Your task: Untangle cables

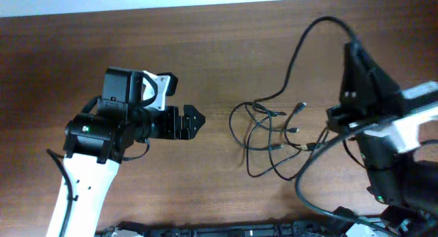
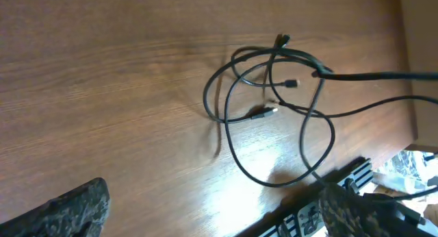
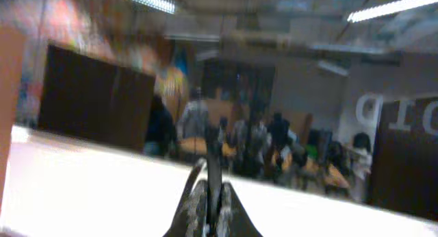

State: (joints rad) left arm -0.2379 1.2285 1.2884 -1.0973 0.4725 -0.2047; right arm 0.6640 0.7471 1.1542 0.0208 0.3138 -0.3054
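The cables (image 1: 274, 138) are thin black cords lying in loose tangled loops with small plug ends on the wooden table, right of centre. One strand (image 1: 298, 52) rises from the loops up to my right gripper (image 1: 350, 46). In the right wrist view that gripper (image 3: 212, 192) is shut on this black cable and faces out into the room. My left gripper (image 1: 195, 120) hovers left of the loops, apart from them. In the left wrist view its fingers (image 2: 209, 213) are wide open and empty, with the cables (image 2: 274, 79) ahead of them.
A black rail with printed strips (image 1: 226, 230) runs along the table's front edge and also shows in the left wrist view (image 2: 342, 179). A thicker black arm cable (image 1: 304, 189) curves by the right arm's base. The table's far edge (image 1: 205, 5) lies at the top.
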